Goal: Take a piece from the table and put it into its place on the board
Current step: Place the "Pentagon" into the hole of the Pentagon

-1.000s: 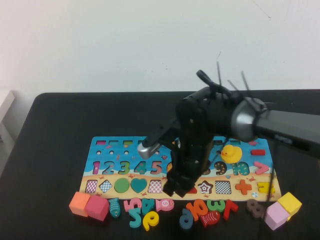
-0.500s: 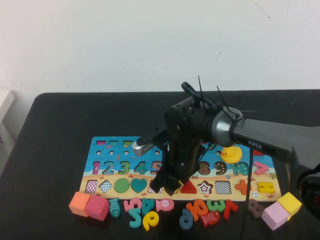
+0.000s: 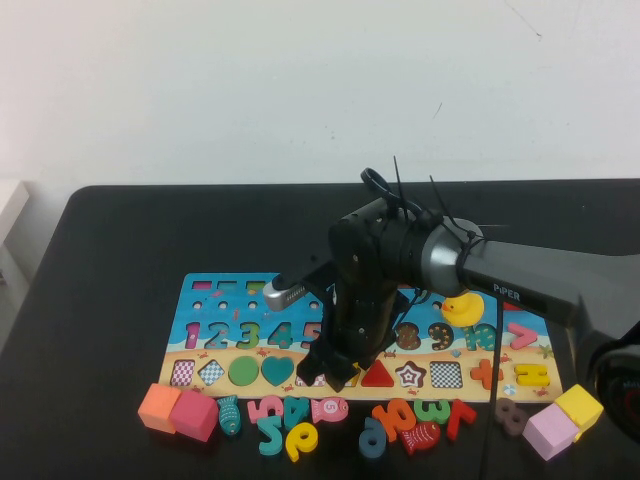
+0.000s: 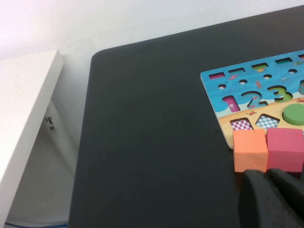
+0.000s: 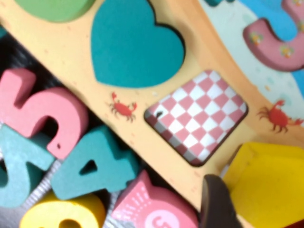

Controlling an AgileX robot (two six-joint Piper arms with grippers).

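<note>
Your right gripper (image 3: 335, 372) stands open over the piece (image 5: 266, 183); seat it flush at the board's (image 3: 200, 330) six o'clock strip. Left gripper (image 4: 273, 199): closed and empty.

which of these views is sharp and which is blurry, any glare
High view: even light, no glare; the right gripper sits low over the board. Right wrist view: too close, soft throughout, the yellow piece and pink number fuzzy-edged. Left wrist view: table and cubes crisp; the left gripper a dark blur.
</note>
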